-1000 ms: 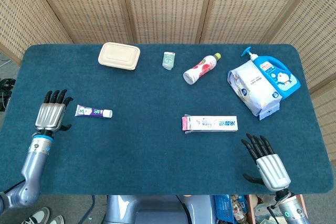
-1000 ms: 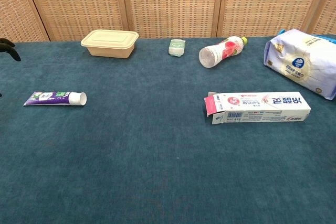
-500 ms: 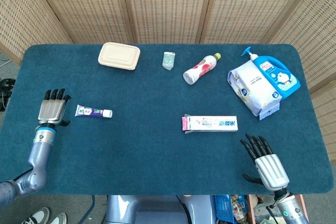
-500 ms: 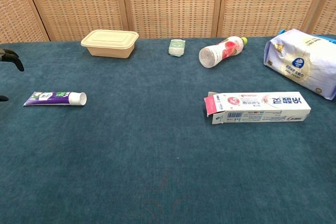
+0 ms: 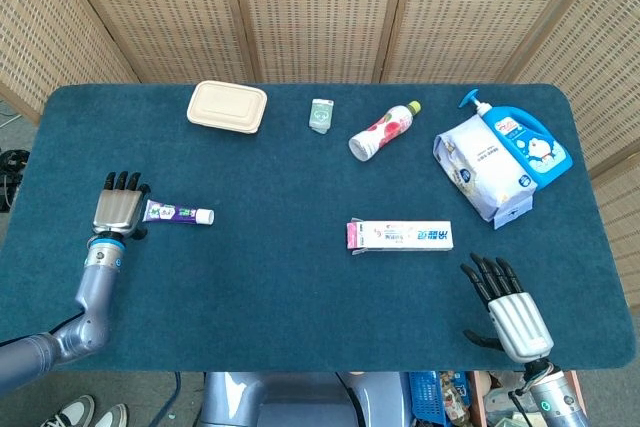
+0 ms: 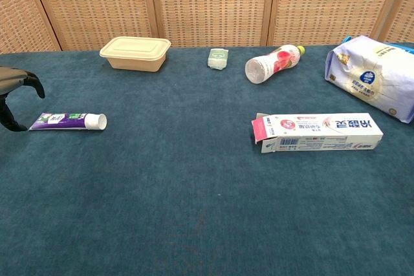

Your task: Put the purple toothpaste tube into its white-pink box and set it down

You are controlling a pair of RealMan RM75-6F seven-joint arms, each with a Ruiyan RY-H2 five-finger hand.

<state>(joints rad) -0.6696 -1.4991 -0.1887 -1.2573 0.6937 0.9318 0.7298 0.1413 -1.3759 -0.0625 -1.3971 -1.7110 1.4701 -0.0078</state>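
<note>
The purple toothpaste tube (image 5: 178,213) (image 6: 68,121) lies flat on the blue cloth at the left, white cap pointing right. My left hand (image 5: 119,207) (image 6: 13,95) hovers just left of the tube's flat end, fingers spread, holding nothing. The white-pink box (image 5: 400,236) (image 6: 318,132) lies on its side right of centre, its pink flap end open toward the left. My right hand (image 5: 510,310) is near the front right table edge, below the box, fingers spread and empty; the chest view does not show it.
Along the back lie a beige lidded container (image 5: 227,106) (image 6: 135,52), a small green pack (image 5: 320,115) (image 6: 218,58) and a toppled bottle (image 5: 383,130) (image 6: 273,63). A white bag (image 5: 483,164) (image 6: 374,75) and a blue pump bottle (image 5: 522,139) sit at the right. A wicker screen stands behind.
My left hand has moved right toward the tube's flat end and now shows in the chest view. The right hand, tube and box have stayed put.
</note>
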